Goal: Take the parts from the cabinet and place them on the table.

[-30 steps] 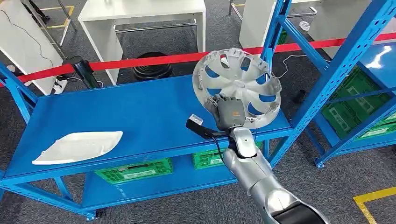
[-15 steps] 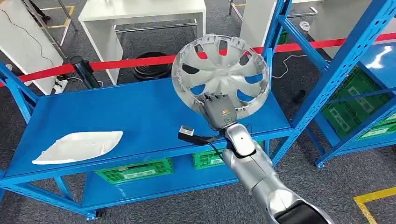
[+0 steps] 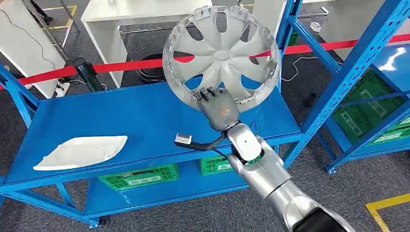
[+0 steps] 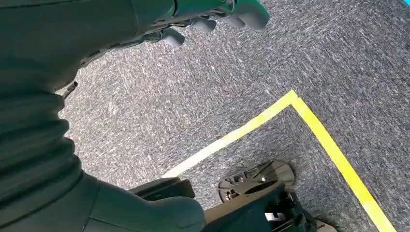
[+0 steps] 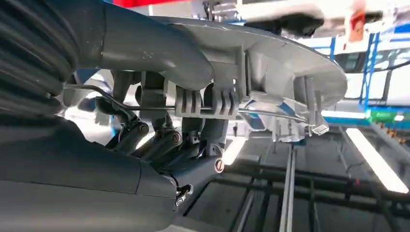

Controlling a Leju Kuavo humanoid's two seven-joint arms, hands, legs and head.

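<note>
blue shelf (image 3: 121, 116) spreads below my right hand (image 3: 218, 107), which grips the silver hubcap (image 3: 220, 53) by its lower rim. my left hand (image 4: 212, 14) hangs over grey carpet (image 4: 193, 106), fingers curled on nothing.

Grey hubcap (image 5: 270, 63) — rim in right hand (image 5: 159, 111)

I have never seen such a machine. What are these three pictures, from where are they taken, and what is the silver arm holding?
This is a humanoid robot with two arms. The head view looks down from its body at a blue metal shelf. Its right hand grips the rim of a round grey plastic wheel cover, raised above the shelf. A white curved plastic part lies on the shelf. The right wrist view shows the same cover from close behind the hand. The left wrist view looks at grey carpet past the left hand, which holds nothing.
</note>
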